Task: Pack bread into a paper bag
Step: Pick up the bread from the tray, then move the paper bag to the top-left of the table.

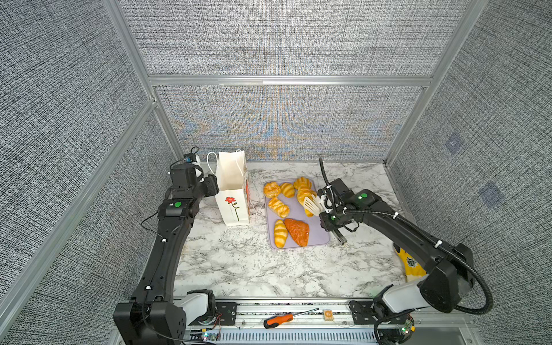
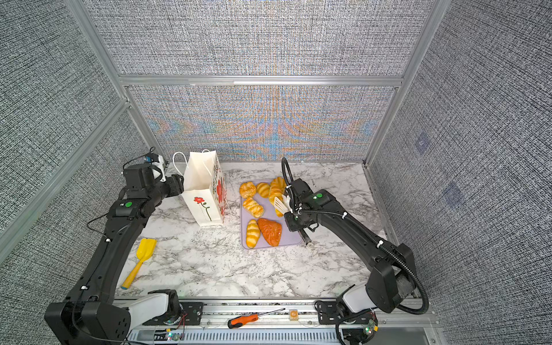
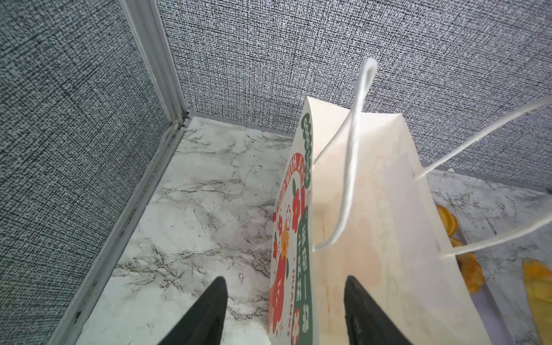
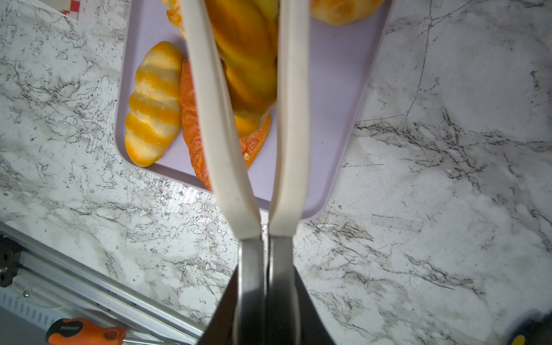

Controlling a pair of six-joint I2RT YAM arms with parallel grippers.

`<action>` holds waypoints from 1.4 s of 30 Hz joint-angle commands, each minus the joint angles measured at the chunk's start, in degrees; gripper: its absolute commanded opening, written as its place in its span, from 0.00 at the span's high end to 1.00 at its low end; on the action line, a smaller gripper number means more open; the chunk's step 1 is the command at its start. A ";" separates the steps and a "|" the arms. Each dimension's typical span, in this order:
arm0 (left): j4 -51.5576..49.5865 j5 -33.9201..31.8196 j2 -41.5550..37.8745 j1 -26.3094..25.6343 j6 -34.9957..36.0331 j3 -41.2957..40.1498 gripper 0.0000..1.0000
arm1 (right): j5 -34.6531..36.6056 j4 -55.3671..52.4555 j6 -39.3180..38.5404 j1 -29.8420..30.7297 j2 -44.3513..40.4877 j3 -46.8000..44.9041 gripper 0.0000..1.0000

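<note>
My left gripper (image 3: 283, 279) is spread astride one wall of the upright white paper bag (image 1: 231, 179) at the far left of the marble table (image 1: 239, 263), and my right gripper (image 4: 265, 270) is pressed on white, metal-handled tongs (image 4: 286, 119) pinching one striped roll (image 4: 248, 59) over the flat lilac tray (image 1: 313, 236); I count seven glossy golden breads (image 1: 278, 207), one an orange-brown triangle (image 1: 297, 231).

Golden bread (image 1: 280, 229), lilac tray (image 1: 317, 233), seemingly marble-veined table (image 1: 239, 263)
</note>
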 commanded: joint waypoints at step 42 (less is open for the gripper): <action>3.69 9.30 3.85 0.22 -10.16 -0.52 1.00 | -0.49 -0.13 -6.27 -1.17 3.27 10.80 0.78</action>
